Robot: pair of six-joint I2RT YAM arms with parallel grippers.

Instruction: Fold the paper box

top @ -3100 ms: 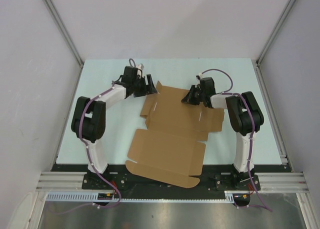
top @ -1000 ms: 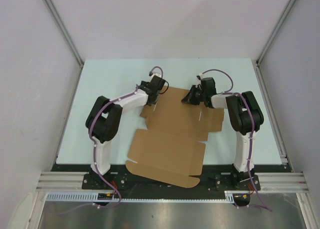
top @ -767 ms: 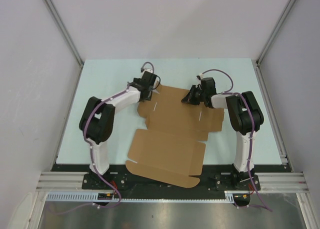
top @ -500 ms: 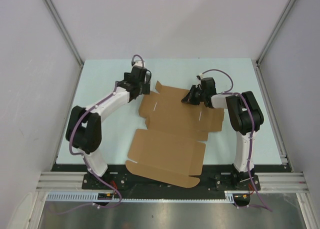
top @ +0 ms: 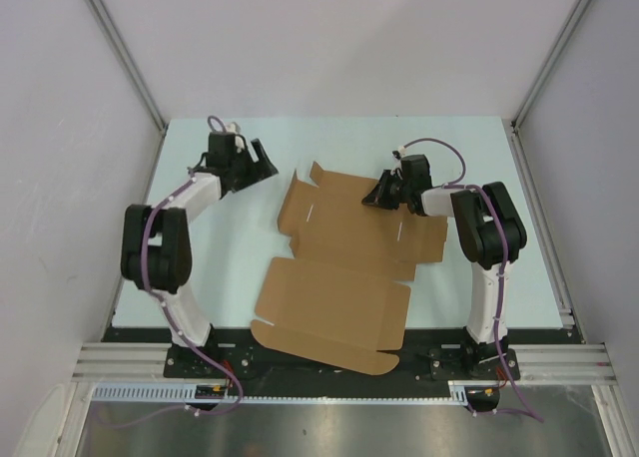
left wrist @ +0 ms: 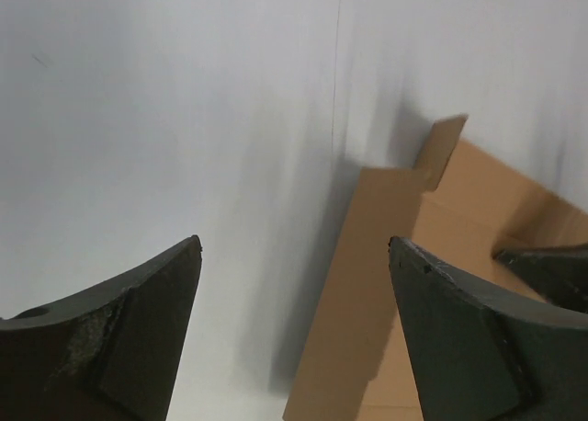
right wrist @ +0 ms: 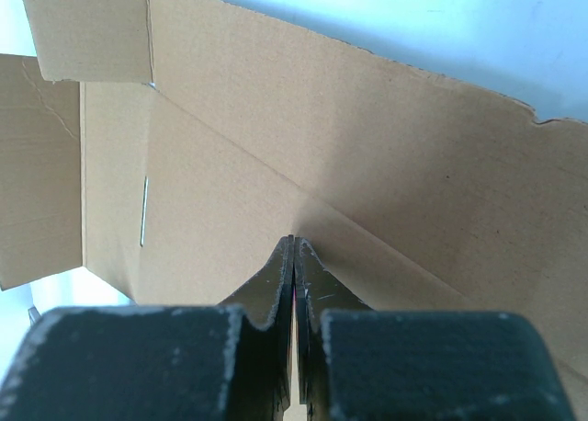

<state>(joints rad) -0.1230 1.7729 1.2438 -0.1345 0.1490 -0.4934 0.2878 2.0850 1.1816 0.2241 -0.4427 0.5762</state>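
Folding has barely begun: the paper box [top: 344, 257] lies almost flat on the surface [top: 200, 247], my left hand [top: 257, 162] wide open and empty off to its left, my right hand [top: 379, 195] closed, pressing its far panel.

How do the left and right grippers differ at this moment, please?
The left gripper has its jaws wide open; the right gripper has its jaws shut. The left gripper is over bare table, left of the box; the right gripper is over the box's far panel, with its tips at the cardboard. Both are black and hold nothing.
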